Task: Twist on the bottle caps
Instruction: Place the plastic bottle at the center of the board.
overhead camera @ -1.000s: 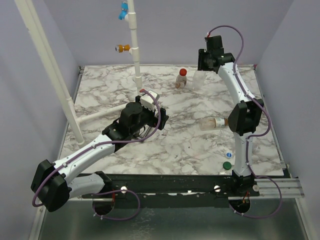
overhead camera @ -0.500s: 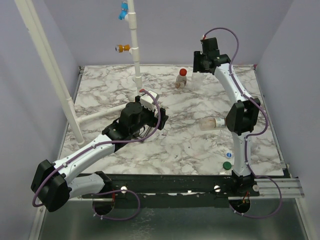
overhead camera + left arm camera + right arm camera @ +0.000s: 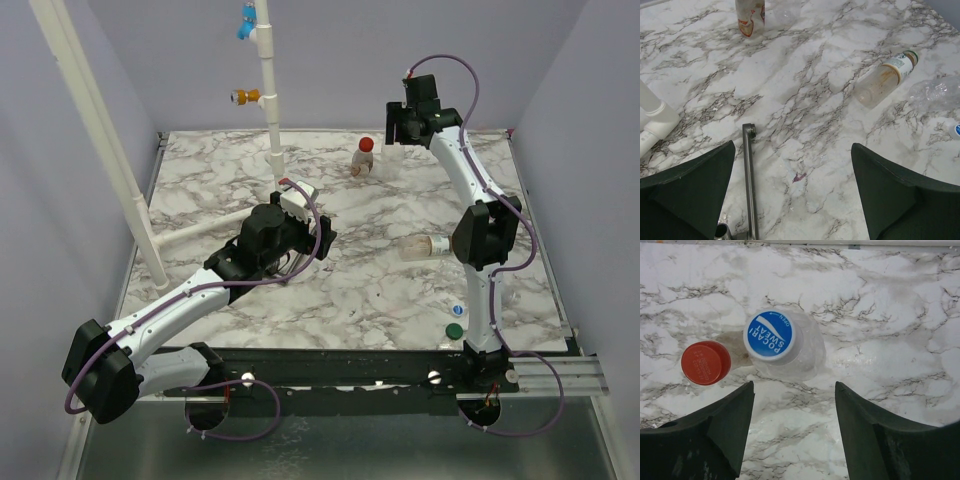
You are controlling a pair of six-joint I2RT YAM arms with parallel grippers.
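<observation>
My right gripper [image 3: 794, 390] hangs open over the far right of the table [image 3: 200, 190], just above a clear bottle [image 3: 800, 357] that wears a white-and-blue cap [image 3: 769, 335]. Nothing is between its fingers [image 3: 730, 425]. Beside it stands a bottle [image 3: 363, 162] with a red cap [image 3: 705, 362]. Another bottle [image 3: 425, 245] lies on its side mid-right. A green cap [image 3: 454, 330] and a white-and-blue cap [image 3: 458, 310] lie loose near the front right. My left gripper [image 3: 792, 150] is open and empty, over the table's middle.
A white pipe [image 3: 270, 100] with orange and blue fittings rises at the back, and a slanted white pipe [image 3: 100, 140] runs along the left. A crumpled clear bottle [image 3: 935, 92] lies at the right. A thin metal rod [image 3: 749, 175] shows below my left gripper.
The right gripper's jaws have spread apart off the white-and-blue cap, and the wrist has shifted slightly left. The left arm has not moved.
</observation>
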